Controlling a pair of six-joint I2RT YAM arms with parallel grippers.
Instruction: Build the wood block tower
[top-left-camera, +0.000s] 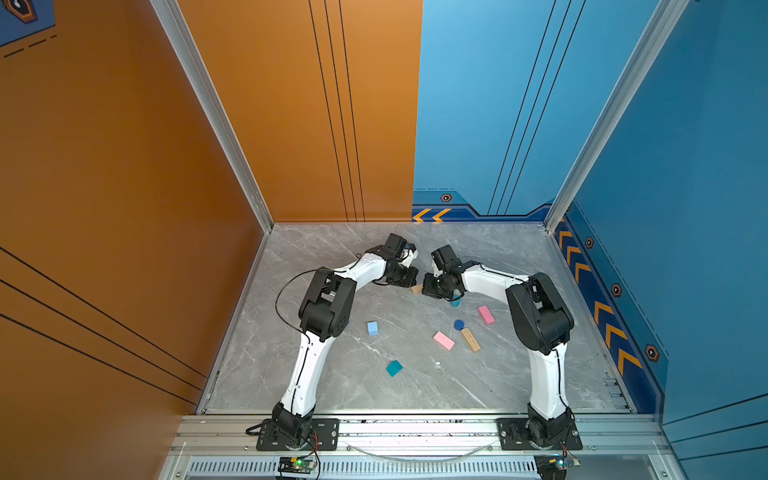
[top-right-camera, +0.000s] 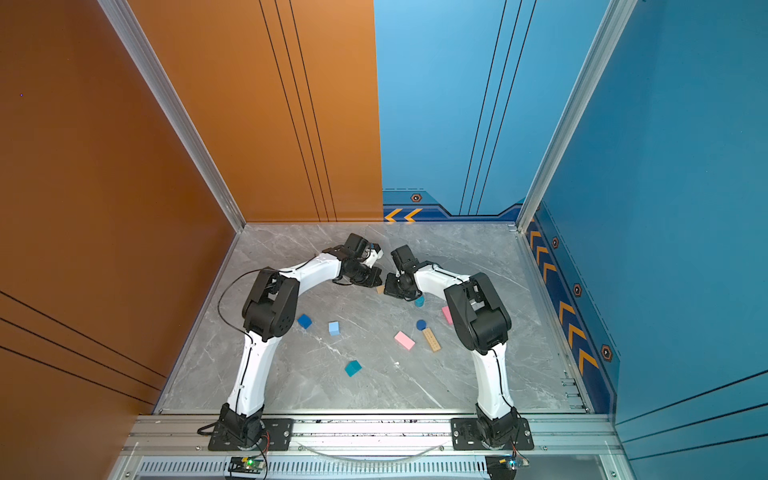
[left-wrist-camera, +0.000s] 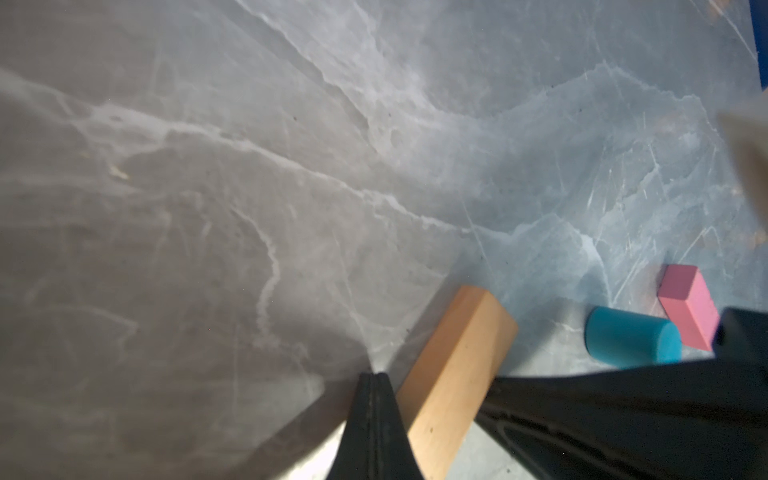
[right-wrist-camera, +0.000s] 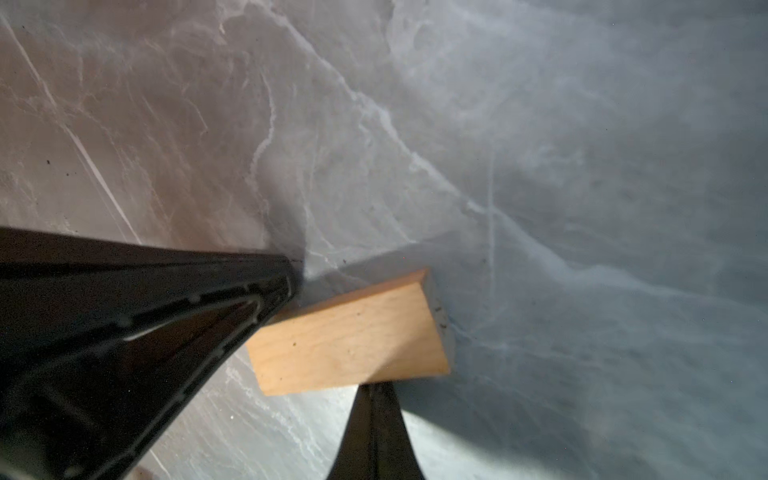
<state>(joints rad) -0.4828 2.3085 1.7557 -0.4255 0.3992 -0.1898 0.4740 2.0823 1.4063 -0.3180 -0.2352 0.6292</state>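
Wood block tower's tan bar (left-wrist-camera: 457, 374) lay btwn left pincer (left-wrist-camera: 375, 386) & right pincer (right-wrist-camera: 376, 399), both closed empty; we judged base-squaring underway, gentle nudges next.

This is a robotics lab test cell. The grey marble-pattern tabletop (top-left-camera: 353, 386) is boxed in by tall printed walls, an orange panel (top-left-camera: 104, 166) on its left edge and a blue panel (top-left-camera: 685, 208) on its right, set in bare aluminium frame posts (top-left-camera: 208, 104). Orange chevron markings (top-left-camera: 602, 308) run where the walls meet the tabletop. Along the tabletop's near edge an aluminium rail (top-left-camera: 415, 432) carries the bolted bases of the left arm (top-left-camera: 305, 370) and right arm (top-left-camera: 547, 382). Just outside the rail sit a slotted cable duct (top-left-camera: 415, 467) and a bare circuit board (top-left-camera: 297, 462) with a green light on. Small painted blocks (top-left-camera: 444, 340) lie scattered on the tabletop.
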